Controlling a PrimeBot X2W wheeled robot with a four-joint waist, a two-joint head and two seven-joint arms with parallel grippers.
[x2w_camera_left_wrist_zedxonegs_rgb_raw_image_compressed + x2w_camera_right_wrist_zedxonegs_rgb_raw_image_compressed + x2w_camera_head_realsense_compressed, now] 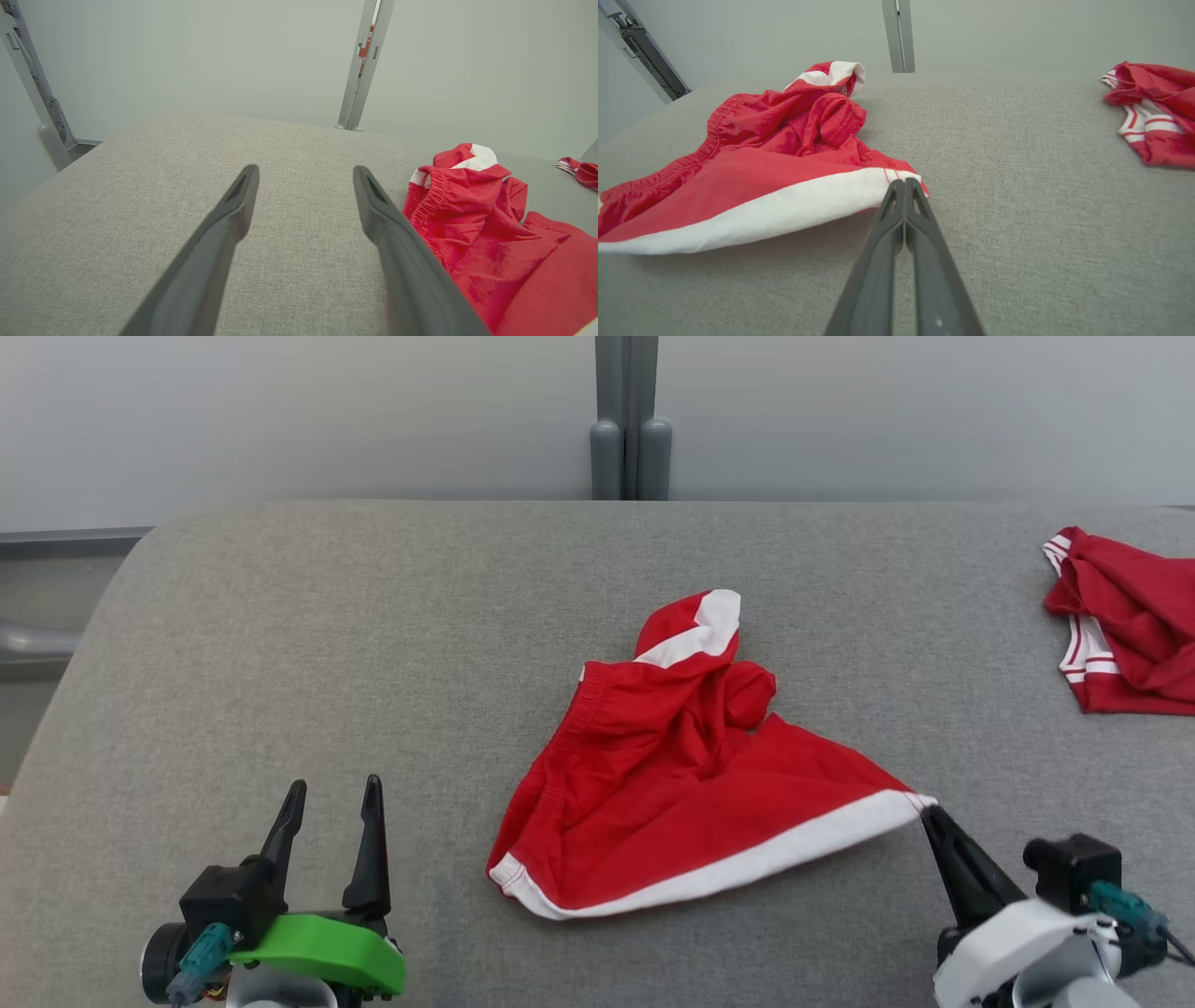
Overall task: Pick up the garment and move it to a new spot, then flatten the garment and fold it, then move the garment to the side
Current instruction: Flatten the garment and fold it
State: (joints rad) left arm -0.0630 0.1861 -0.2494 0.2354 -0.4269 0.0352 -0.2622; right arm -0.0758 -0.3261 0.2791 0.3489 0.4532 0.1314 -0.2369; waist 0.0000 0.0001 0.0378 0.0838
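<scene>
1 corner held: right gripper (904,183) pinched on garment (672,784) white hem (747,868). We judge cloth light, limp, slippery; left gripper (334,786), wide, left of garment, should take waistband (560,737).

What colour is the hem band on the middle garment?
White hem band on the red garment; right wrist view shows it best.
</scene>
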